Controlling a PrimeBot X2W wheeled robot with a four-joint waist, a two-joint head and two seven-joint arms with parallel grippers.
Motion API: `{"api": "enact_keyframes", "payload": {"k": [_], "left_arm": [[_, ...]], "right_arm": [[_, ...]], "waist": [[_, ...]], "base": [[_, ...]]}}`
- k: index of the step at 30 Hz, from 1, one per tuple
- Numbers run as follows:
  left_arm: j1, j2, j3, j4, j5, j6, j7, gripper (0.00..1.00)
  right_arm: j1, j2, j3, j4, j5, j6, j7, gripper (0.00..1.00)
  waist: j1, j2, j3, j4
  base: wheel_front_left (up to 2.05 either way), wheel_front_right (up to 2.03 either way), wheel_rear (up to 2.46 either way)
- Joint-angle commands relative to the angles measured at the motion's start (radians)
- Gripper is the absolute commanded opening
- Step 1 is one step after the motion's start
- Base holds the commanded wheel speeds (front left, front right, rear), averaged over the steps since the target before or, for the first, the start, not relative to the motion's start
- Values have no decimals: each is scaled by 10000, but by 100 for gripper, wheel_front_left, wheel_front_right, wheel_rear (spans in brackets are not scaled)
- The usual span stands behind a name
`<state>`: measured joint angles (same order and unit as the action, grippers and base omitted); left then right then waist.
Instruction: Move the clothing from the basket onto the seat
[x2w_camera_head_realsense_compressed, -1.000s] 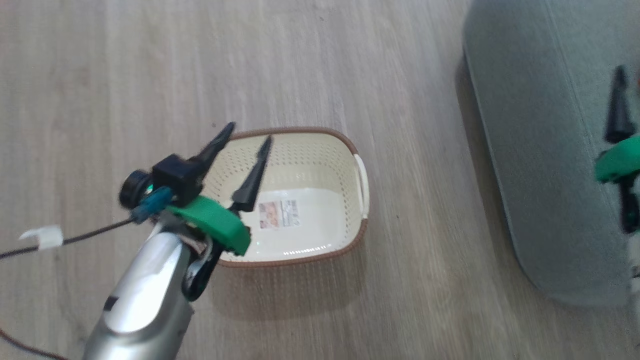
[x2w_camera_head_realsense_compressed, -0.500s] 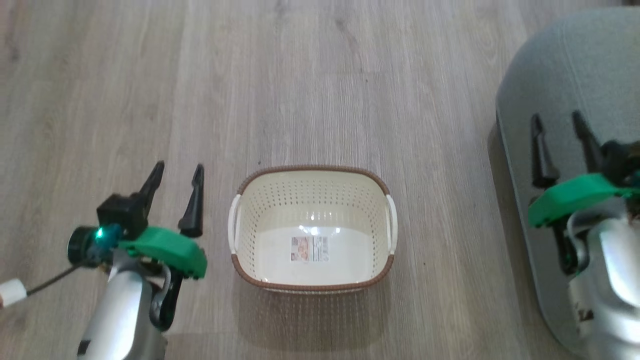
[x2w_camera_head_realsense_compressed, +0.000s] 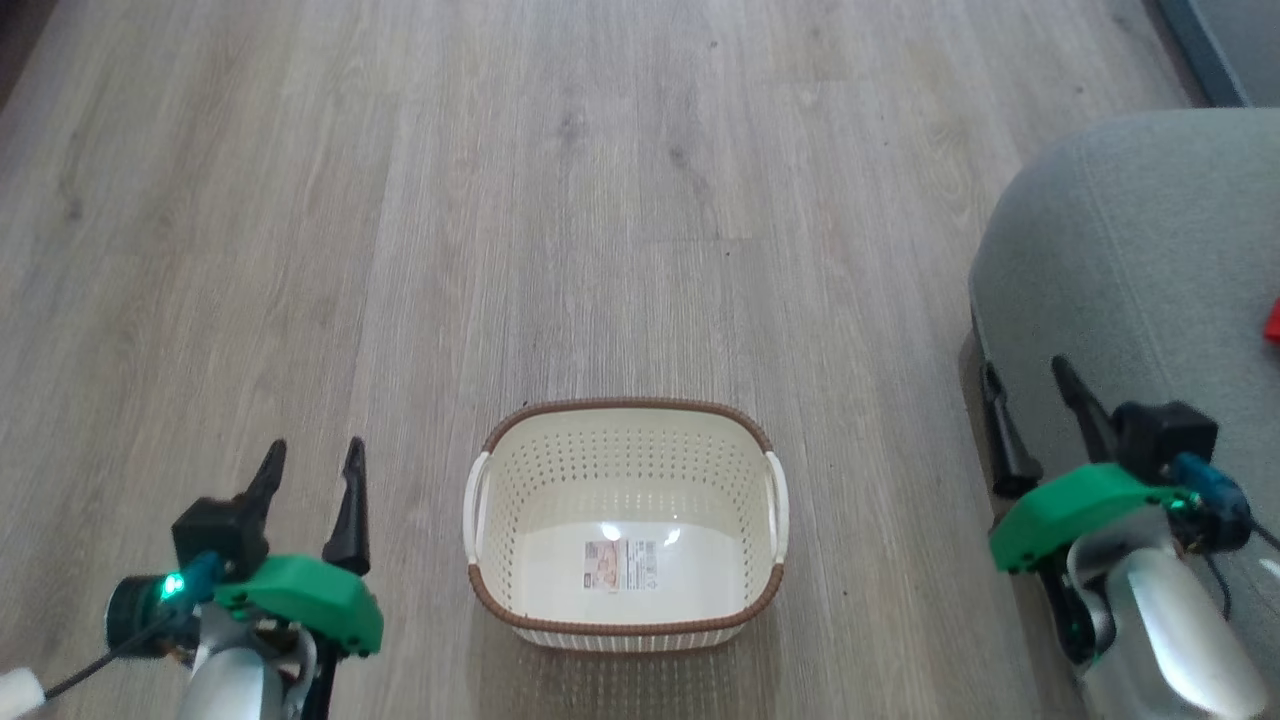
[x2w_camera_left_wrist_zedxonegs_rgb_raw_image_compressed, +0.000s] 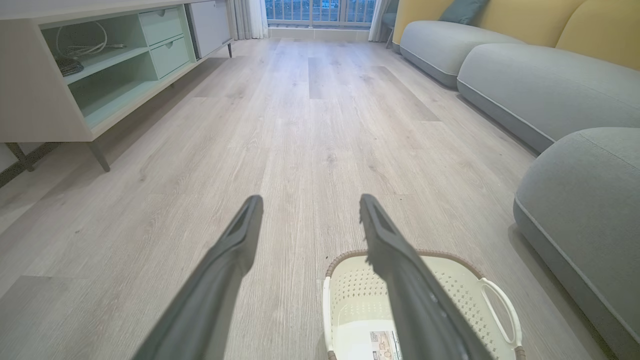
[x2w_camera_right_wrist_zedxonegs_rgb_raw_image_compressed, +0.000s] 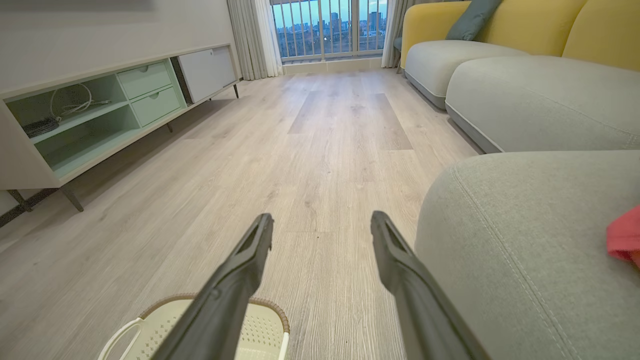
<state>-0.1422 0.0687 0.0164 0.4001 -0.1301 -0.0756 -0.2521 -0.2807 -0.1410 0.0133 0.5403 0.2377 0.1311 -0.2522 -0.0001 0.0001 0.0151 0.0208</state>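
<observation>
**Both jaws spread wide beside a basket, red clothing on the seat**

Seen from the robot's head, a cream-white oval basket (x2w_camera_head_realsense_compressed: 620, 462) with a brown woven-look rim and white side handles stands upright on a pale wooden floor (x2w_camera_head_realsense_compressed: 600, 200), low in the middle of the view. Its white inner bottom is bare, with a small printed label (x2w_camera_head_realsense_compressed: 620, 565) lying flat on it.

The left gripper (x2w_camera_head_realsense_compressed: 314, 447) hangs over the floor near the basket's left side, apart from it, with its jaws wide and holding nothing. The right gripper (x2w_camera_head_realsense_compressed: 1023, 365) hangs by the rounded edge of the grey-green seat (x2w_camera_head_realsense_compressed: 1130, 280), well to the right of the basket. Its jaws are also wide and hold nothing.

A small piece of the bright red clothing (x2w_camera_head_realsense_compressed: 1272, 322) shows at the far right edge, lying on top of the seat cushion. The frame cuts off the rest of it.
</observation>
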Motion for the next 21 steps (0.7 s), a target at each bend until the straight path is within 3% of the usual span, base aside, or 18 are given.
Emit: {"api": "enact_keyframes", "payload": {"k": [1,21], "left_arm": [[-192,77,463,-466,126,44,-97,100],[713,-130,1143,-802,492,-103,-97,100]], "right_arm": [[-56,30,278,-355,74,-4,-95,100],[871,280,223,-599,-71,-4,-95,100]], "waist": [[1,-1,-110,-64],[1,-1,-407,-133]], "base": [[0,0,0],[0,0,0]]}}
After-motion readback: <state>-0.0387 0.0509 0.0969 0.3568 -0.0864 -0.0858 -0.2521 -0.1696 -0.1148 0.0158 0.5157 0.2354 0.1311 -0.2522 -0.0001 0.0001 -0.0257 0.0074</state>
